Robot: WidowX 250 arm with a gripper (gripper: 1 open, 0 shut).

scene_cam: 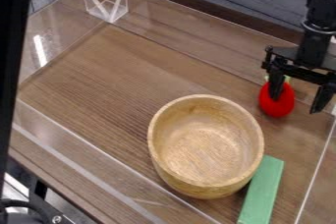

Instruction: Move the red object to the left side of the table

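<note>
The red object [276, 100] is a small rounded toy resting on the table [132, 71] at the right side, near the clear wall. My gripper [297, 88] hangs straight down over it, black, with its fingers [321, 96] spread wide either side of the toy's top. It is open; the fingers do not press on the toy. The toy's leafy top is partly hidden behind the gripper.
A wooden bowl [205, 144] sits in front of the toy, toward the near edge. A flat green block [261, 193] lies to the bowl's right. Low clear acrylic walls [79, 27] border the table, with a clear bracket [105, 4] at the far left corner.
</note>
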